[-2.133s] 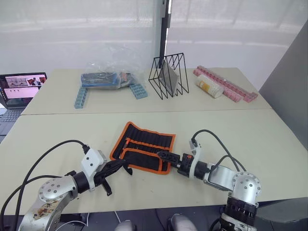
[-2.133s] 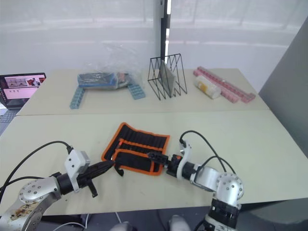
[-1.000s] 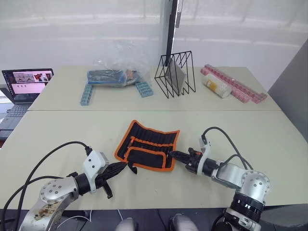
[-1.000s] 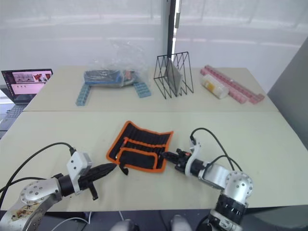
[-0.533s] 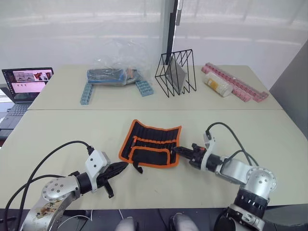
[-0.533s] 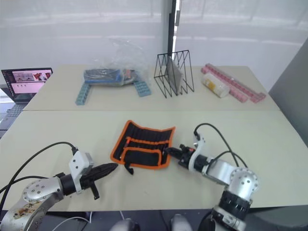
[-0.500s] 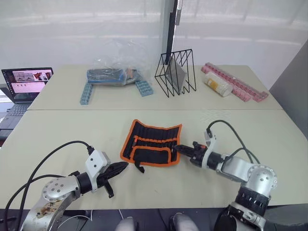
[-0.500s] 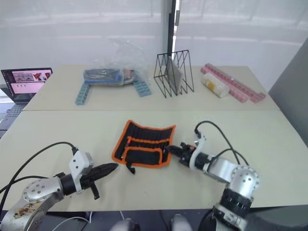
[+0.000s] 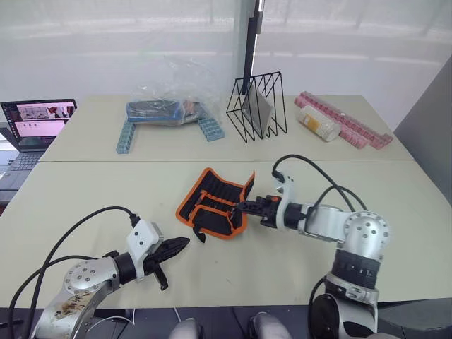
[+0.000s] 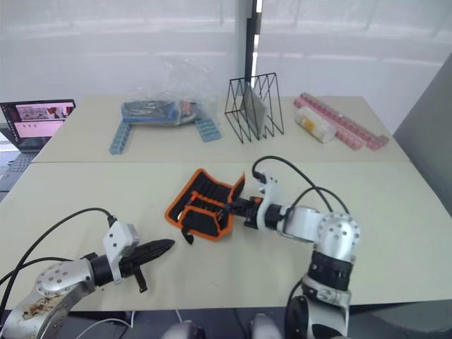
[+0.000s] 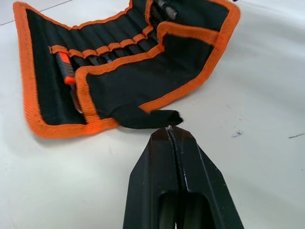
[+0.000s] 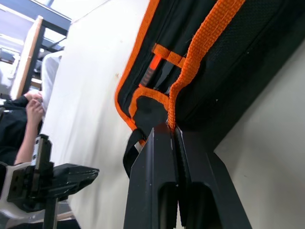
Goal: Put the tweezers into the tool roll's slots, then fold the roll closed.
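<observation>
The roll (image 9: 217,207) lies mid-table, partly folded, its right edge lifted off the table (image 9: 395,205). The right gripper (image 9: 242,207) is pinched closed on the orange trim (image 12: 202,50) of that edge. The left gripper (image 9: 185,242), fingers pressed together and empty, sits just short of the strap (image 11: 151,117). Something orange-handled (image 11: 64,67) sits in the slots (image 11: 102,49), possibly a tool.
</observation>
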Robot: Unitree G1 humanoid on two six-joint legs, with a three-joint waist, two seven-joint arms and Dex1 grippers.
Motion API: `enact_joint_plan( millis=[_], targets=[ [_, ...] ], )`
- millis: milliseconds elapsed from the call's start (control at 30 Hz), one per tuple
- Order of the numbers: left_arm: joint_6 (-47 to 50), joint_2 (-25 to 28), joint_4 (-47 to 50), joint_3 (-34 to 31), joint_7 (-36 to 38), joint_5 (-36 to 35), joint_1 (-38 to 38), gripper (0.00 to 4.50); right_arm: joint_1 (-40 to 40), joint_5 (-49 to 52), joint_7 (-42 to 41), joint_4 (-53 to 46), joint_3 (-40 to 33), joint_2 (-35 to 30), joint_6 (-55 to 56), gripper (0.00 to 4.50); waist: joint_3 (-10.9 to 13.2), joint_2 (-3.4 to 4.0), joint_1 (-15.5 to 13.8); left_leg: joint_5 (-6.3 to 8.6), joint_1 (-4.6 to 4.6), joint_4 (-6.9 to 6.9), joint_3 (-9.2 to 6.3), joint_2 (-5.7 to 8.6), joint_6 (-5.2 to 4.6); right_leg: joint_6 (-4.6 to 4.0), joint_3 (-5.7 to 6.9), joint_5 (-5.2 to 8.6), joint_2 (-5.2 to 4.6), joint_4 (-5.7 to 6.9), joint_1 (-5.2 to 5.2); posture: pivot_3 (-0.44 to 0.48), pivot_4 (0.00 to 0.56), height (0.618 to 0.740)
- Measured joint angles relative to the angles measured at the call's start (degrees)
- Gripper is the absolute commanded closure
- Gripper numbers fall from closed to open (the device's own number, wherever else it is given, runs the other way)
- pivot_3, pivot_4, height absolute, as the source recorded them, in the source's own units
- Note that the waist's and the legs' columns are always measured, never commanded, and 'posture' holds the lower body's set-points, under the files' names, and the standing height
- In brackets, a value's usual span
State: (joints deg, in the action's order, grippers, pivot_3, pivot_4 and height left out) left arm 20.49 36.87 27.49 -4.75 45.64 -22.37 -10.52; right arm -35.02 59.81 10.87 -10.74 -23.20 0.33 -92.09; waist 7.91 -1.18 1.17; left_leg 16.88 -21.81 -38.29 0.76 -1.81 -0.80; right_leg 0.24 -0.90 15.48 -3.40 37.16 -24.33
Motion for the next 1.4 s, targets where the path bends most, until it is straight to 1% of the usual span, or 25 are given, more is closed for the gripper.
enact_joint_plan(
  millis=[133, 300, 500, 600, 833, 1033, 1167, 1300, 1400],
  targets=[
    [0.87, 0.02, 0.09, 0.03, -0.07, 0.0, -0.46, 4.5, -0.36, -3.9, 1.7, 0.12, 1.8, 3.48, 0.83, 4.48, 0.0, 0.01, 0.02, -0.01, -0.03, -0.01, 0.0, 0.01, 0.01, 0.02, 0.02, -0.01, -0.01, 0.0, -0.01, 0.0, 0.15, 0.725],
    [1.05, 0.02, 0.76, 0.05, -0.17, 0.0, -0.92, 4.5, -0.67, -9.66, 1.41, 2.89, 5.32, 4.91, 4.75, 4.48, 0.0, 0.01, 0.08, -0.01, 0.0, -0.02, 0.01, 0.02, 0.03, 0.03, 0.02, -0.02, -0.01, 0.0, -0.01, 0.0, 0.15, 0.725],
    [1.08, 0.02, 1.05, 0.04, -0.61, 0.02, -1.59, 4.5, -0.57, -13.64, -0.35, 6.11, 8.19, 5.12, 8.94, 4.48, -0.01, 0.01, -0.05, -0.02, 0.0, -0.07, 0.0, 0.04, 0.04, 0.04, 0.04, -0.03, -0.02, 0.02, 0.02, 0.0, 0.15, 0.725],
    [1.08, 0.02, 1.09, 0.04, -0.85, 0.02, -1.67, 4.5, -0.33, -14.17, -0.79, 6.72, 8.11, 5.2, 10.05, 3.61, -0.01, 0.01, -0.05, -0.02, 0.02, -0.09, 0.0, 0.04, 0.04, 0.05, 0.03, -0.03, -0.03, 0.03, 0.03, 0.0, 0.15, 0.725],
    [1.08, 0.35, 1.38, 0.04, -1.08, 0.03, -1.88, 4.5, -0.31, -11.7, -1.82, 6.92, 6.23, 5.31, 11.15, 1.22, -0.01, 0.02, -0.37, -0.02, 0.03, -0.27, -0.05, 0.05, 0.04, 0.09, 0.05, -0.06, -0.04, 0.07, 0.12, 0.0, 0.15, 0.725],
    [1.08, 0.87, 1.38, 0.05, -0.99, 0.01, -1.81, 4.5, -0.01, -9.4, -1.7, 8.16, 3.7, 5.36, 12.21, 1.22, -0.01, 0.02, -0.36, -0.02, -0.01, -0.53, -0.06, 0.06, 0.04, 0.18, 0.04, -0.13, -0.05, 0.11, 0.17, 0.0, 0.15, 0.725],
    [1.09, 1.07, 1.37, 0.05, -0.86, -0.03, -1.54, 4.5, 1.79, -7.29, -2.75, 8.56, 3.27, 5.44, 13.66, 1.22, -0.01, 0.02, -0.32, -0.02, 0.0, -0.52, -0.06, 0.07, 0.03, 0.17, 0.04, -0.13, -0.04, 0.15, 0.16, 0.0, 0.15, 0.725],
    [1.18, 1.23, 1.37, 0.05, -0.6, -0.07, -1.42, 4.5, 5.28, -4.83, -6.28, 9.2, 2.81, 5.74, 16.56, 1.22, -0.03, 0.02, -0.14, -0.01, 0.02, -0.5, -0.06, 0.05, 0.03, 0.18, 0.02, -0.13, -0.03, 0.15, 0.17, 0.0, 0.15, 0.725],
    [1.5, 1.47, 1.37, 0.05, -0.43, -0.08, -1.32, 4.5, 8.34, -4.44, -10.37, 9.76, 4.13, 6.05, 18.93, 1.22, -0.06, 0.04, 0.2, -0.01, 0.08, -0.49, -0.04, 0.02, 0.03, 0.17, -0.02, -0.13, 0.0, 0.17, 0.19, 0.0, 0.15, 0.725]
  ],
)
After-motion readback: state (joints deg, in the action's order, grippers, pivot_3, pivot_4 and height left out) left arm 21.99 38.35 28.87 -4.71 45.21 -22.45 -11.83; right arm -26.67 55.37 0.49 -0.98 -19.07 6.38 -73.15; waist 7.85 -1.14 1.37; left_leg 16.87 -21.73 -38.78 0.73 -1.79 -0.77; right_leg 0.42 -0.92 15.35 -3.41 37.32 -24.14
